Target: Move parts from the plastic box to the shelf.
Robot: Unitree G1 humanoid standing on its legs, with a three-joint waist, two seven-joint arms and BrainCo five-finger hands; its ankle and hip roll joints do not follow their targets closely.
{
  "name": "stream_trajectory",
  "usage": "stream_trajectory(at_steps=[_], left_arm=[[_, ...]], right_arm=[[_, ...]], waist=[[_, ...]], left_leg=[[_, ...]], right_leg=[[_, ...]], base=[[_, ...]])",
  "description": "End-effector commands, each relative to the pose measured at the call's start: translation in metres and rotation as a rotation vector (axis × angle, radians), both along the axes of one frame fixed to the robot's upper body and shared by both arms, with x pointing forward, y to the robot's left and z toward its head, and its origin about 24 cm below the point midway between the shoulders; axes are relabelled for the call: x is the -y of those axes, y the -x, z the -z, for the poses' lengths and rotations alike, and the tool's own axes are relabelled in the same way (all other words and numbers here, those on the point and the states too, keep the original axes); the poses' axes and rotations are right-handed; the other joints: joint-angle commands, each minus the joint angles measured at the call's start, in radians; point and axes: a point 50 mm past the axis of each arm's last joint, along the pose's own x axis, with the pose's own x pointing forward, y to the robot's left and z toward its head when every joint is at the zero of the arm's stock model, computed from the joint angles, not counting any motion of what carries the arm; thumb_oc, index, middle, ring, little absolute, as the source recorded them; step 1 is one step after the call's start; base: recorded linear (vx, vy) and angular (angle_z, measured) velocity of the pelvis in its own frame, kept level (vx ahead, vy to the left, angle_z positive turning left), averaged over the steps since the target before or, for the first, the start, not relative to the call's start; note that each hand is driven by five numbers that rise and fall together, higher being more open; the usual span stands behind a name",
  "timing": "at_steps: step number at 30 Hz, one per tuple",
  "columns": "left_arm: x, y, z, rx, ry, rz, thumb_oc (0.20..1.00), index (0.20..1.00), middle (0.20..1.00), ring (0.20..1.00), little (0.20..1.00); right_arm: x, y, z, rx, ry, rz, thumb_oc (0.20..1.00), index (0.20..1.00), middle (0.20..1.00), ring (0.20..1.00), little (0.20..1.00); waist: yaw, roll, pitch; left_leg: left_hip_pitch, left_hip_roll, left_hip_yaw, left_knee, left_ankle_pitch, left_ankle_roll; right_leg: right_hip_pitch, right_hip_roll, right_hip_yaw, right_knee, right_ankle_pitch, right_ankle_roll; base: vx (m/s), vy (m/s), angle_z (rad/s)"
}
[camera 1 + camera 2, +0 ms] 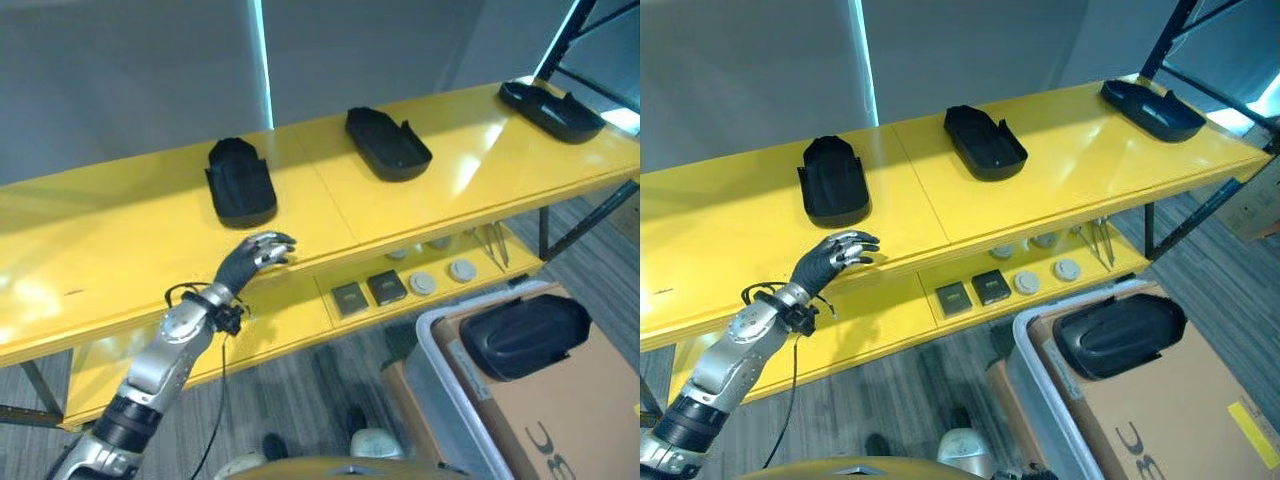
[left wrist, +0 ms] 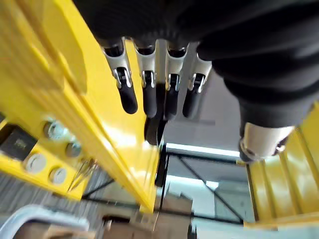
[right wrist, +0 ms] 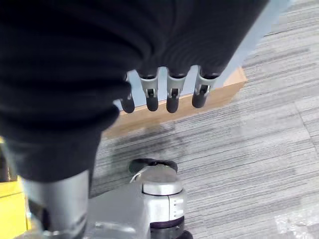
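- Left hand (image 1: 255, 255) is hovering at the shelf (image 1: 120, 215) edge, fingers relaxed and apart, empty, at five o'clock from the nearest part (image 1: 240, 182).
- Right hand (image 3: 164, 94), fingers loosely straight, is apparently idling.
- One part (image 1: 520, 335) is waiting in the plastic box (image 1: 450, 385).

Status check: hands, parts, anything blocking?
Left hand open, empty, at shelf front edge. Right hand open, empty. Three black parts on shelf; one part in plastic box. Nothing blocking.

Workshop or warehouse setting: yellow steel shelf (image 1: 400, 215) with dark uprights, grey carpet-tile floor (image 3: 239, 149), cardboard carton (image 1: 1180, 420), small hardware pieces (image 1: 425, 283) on the lower tier.
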Motion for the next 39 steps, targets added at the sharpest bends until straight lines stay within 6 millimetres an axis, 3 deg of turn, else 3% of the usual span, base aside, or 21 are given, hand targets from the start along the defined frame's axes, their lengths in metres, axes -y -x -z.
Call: stream_trajectory(at_steps=[1,2,3,4,5,8,9,11,12,14,15,16,17,18,20,21,23,25,28,33,39], left_arm=[[-0.004,0.001,-0.01,0.017,0.106,0.006,1.0,1.0,1.0,1.0,1.0],[-0.009,0.0,-0.007,-0.007,0.16,-0.061,1.0,1.0,1.0,1.0,1.0],[-0.01,-0.001,-0.007,-0.002,0.178,-0.081,1.0,1.0,1.0,1.0,1.0],[-0.014,-0.003,-0.006,0.012,0.22,-0.142,1.0,1.0,1.0,1.0,1.0],[-0.013,-0.003,-0.004,0.002,0.231,-0.152,1.0,1.0,1.0,1.0,1.0],[-0.007,-0.002,0.005,-0.032,0.224,-0.154,1.0,1.0,1.0,1.0,1.0],[-0.004,-0.005,0.025,-0.11,0.207,-0.216,1.0,1.0,1.0,1.0,1.0],[-0.01,-0.01,0.05,-0.206,0.159,-0.352,1.0,1.0,1.0,1.0,1.0],[-0.023,-0.01,0.065,-0.253,0.1,-0.436,1.0,1.0,1.0,1.0,1.0],[-0.045,-0.002,0.088,-0.316,-0.001,-0.539,1.0,1.0,1.0,1.0,1.0],[-0.087,0.03,0.132,-0.45,-0.221,-0.716,1.0,1.0,1.0,1.0,1.0],[-0.095,0.037,0.14,-0.434,-0.345,-0.723,1.0,1.0,1.0,1.0,1.0],[-0.11,0.06,0.162,-0.502,-0.548,-0.726,1.0,1.0,1.0,1.0,1.0],[-0.114,0.073,0.178,-0.567,-0.605,-0.749,1.0,1.0,1.0,1.0,1.0],[-0.116,0.085,0.19,-0.614,-0.686,-0.744,1.0,1.0,1.0,1.0,1.0],[-0.116,0.085,0.19,-0.614,-0.686,-0.744,1.0,1.0,1.0,1.0,1.0],[-0.116,0.112,0.21,-0.678,-0.842,-0.67,1.0,1.0,1.0,1.0,1.0],[-0.113,0.126,0.218,-0.718,-0.884,-0.64,1.0,1.0,1.0,1.0,1.0],[-0.111,0.147,0.23,-0.802,-0.913,-0.653,1.0,1.0,1.0,1.0,1.0],[-0.11,0.166,0.238,-0.849,-0.963,-0.636,1.0,1.0,1.0,1.0,1.0],[-0.111,0.173,0.239,-0.857,-1.007,-0.577,1.0,1.0,1.0,1.0,1.0]], right_arm=[[-0.005,0.01,0.005,-0.047,0.018,-0.006,1.0,1.0,1.0,1.0,1.0],[-0.007,0.004,0.005,-0.048,0.026,-0.033,1.0,1.0,1.0,1.0,1.0],[-0.008,0.003,0.006,-0.051,0.03,-0.033,1.0,1.0,1.0,1.0,1.0],[-0.008,0.003,0.007,-0.074,0.04,-0.045,1.0,1.0,1.0,1.0,1.0],[-0.009,0.005,0.008,-0.083,0.041,-0.042,1.0,1.0,1.0,1.0,1.0],[-0.01,0.013,0.01,-0.11,0.034,0.005,1.0,1.0,1.0,1.0,1.0],[-0.009,0.026,0.011,-0.126,0.057,0.045,1.0,1.0,1.0,1.0,1.0],[0.006,0.027,0.007,-0.077,0.122,0.104,1.0,1.0,1.0,1.0,1.0],[0.021,0.014,0.0,0.018,0.163,0.164,1.0,1.0,1.0,1.0,1.0],[0.034,-0.012,-0.012,0.181,0.177,0.28,1.0,1.0,1.0,1.0,1.0],[0.052,-0.079,-0.061,0.531,0.255,0.382,1.0,1.0,1.0,1.0,1.0],[0.057,-0.095,-0.08,0.638,0.289,0.389,1.0,1.0,1.0,1.0,1.0],[0.067,-0.126,-0.132,0.908,0.358,0.394,1.0,1.0,1.0,1.0,1.0],[0.073,-0.143,-0.165,1.058,0.38,0.378,1.0,1.0,1.0,1.0,1.0],[0.076,-0.153,-0.188,1.178,0.4,0.362,1.0,1.0,1.0,1.0,1.0],[0.076,-0.153,-0.188,1.178,0.4,0.362,1.0,1.0,1.0,1.0,1.0],[0.079,-0.169,-0.237,1.396,0.403,0.287,1.0,1.0,1.0,1.0,1.0],[0.076,-0.179,-0.259,1.46,0.391,0.24,1.0,1.0,1.0,1.0,1.0],[0.067,-0.194,-0.278,1.489,0.396,0.179,1.0,1.0,1.0,1.0,1.0],[0.044,-0.22,-0.288,1.465,0.343,0.073,1.0,1.0,1.0,1.0,1.0],[0.006,-0.259,-0.279,1.339,0.272,-0.024,1.0,1.0,1.0,1.0,1.0]], waist=[[0.033,0.015,-0.039],[0.051,0.018,-0.038],[0.056,0.018,-0.039],[0.076,0.009,-0.043],[0.082,0.003,-0.043],[0.073,-0.013,-0.043],[0.053,-0.032,-0.051],[0.062,-0.052,-0.05],[0.099,-0.049,-0.039],[0.123,-0.05,-0.037],[0.13,-0.034,-0.041],[0.127,-0.03,-0.041],[0.109,-0.015,-0.026],[0.092,-0.005,-0.016],[0.077,0.006,-0.016],[0.077,0.006,-0.016],[0.064,0.025,-0.003],[0.068,0.029,-0.004],[0.086,0.031,-0.015],[0.141,0.026,-0.025],[0.242,0.023,-0.037]], left_leg=[[0.009,0.038,-0.034,0.035,-0.062,-0.015],[0.006,0.049,0.029,0.04,-0.064,-0.009],[0.005,0.052,0.043,0.041,-0.066,-0.008],[0.003,0.073,0.126,0.047,-0.058,-0.019],[-0.001,0.081,0.143,0.058,-0.058,-0.023],[-0.012,0.094,0.141,0.088,-0.069,-0.023],[-0.021,0.124,0.143,0.144,-0.091,-0.033],[-0.111,0.2,0.052,0.363,-0.073,-0.086],[-0.203,0.189,-0.109,0.478,-0.042,-0.103],[-0.21,0.133,-0.197,0.366,-0.04,-0.069],[-0.201,0.119,-0.338,0.175,0.024,-0.082],[-0.211,0.117,-0.372,0.155,0.045,-0.086],[-0.244,0.129,-0.408,0.158,0.084,-0.096],[-0.221,0.126,-0.386,0.145,0.059,-0.086],[-0.212,0.123,-0.374,0.132,0.055,-0.085],[-0.212,0.123,-0.374,0.132,0.055,-0.085],[-0.182,0.101,-0.362,0.122,0.035,-0.079],[-0.161,0.083,-0.356,0.102,0.028,-0.072],[-0.144,0.06,-0.357,0.078,0.019,-0.059],[-0.143,0.039,-0.375,0.059,0.014,-0.046],[-0.157,0.03,-0.415,0.05,0.02,-0.041]], right_leg=[[-0.059,-0.058,-0.183,0.141,0.003,0.068],[-0.066,-0.046,-0.281,0.208,-0.032,0.053],[-0.07,-0.043,-0.295,0.218,-0.04,0.048],[-0.055,-0.055,-0.43,0.208,-0.046,0.027],[-0.047,-0.054,-0.451,0.191,-0.045,0.019],[-0.036,0.0,-0.412,0.127,-0.056,-0.01],[-0.021,0.033,-0.387,0.065,-0.045,-0.031],[0.009,0.065,-0.323,0.001,-0.043,-0.072],[0.025,0.089,-0.255,-0.02,-0.041,-0.092],[0.007,0.084,-0.198,-0.018,-0.028,-0.093],[0.008,0.098,-0.103,-0.017,-0.044,-0.09],[0.003,0.1,-0.079,-0.012,-0.049,-0.092],[-0.004,0.099,-0.033,0.01,-0.068,-0.094],[-0.011,0.085,-0.033,0.03,-0.088,-0.088],[-0.029,0.074,-0.039,0.039,-0.089,-0.084],[-0.029,0.074,-0.039,0.039,-0.089,-0.084],[-0.043,0.052,-0.044,0.051,-0.085,-0.068],[-0.039,0.038,-0.048,0.043,-0.076,-0.057],[-0.032,0.02,-0.057,0.025,-0.062,-0.043],[-0.024,0.004,-0.087,0.002,-0.043,-0.03],[-0.006,-0.004,-0.14,-0.016,-0.04,-0.026]], base=[[-0.2,0.107,-1.04],[-0.15,0.069,-1.55],[-0.2,-0.068,-2.15],[-0.07,-0.156,-1.76],[-0.05,-0.173,-1.78],[0.03,-0.271,-2.01],[0.12,-0.483,-1.16],[0.12,-0.399,-1.82],[0.02,-0.14,-2.73],[0.08,0.128,-2.98],[0.22,0.259,-2.91],[0.24,0.431,-2.83],[0.05,0.413,-1.4],[0.02,0.418,-1.35],[-0.01,0.207,-0.81],[0.02,0.231,-0.5],[0.06,0.298,0.08],[0.08,0.214,0.01],[0.07,0.145,-0.18],[0.03,0.062,0.31],[0.04,0.006,0.3]])
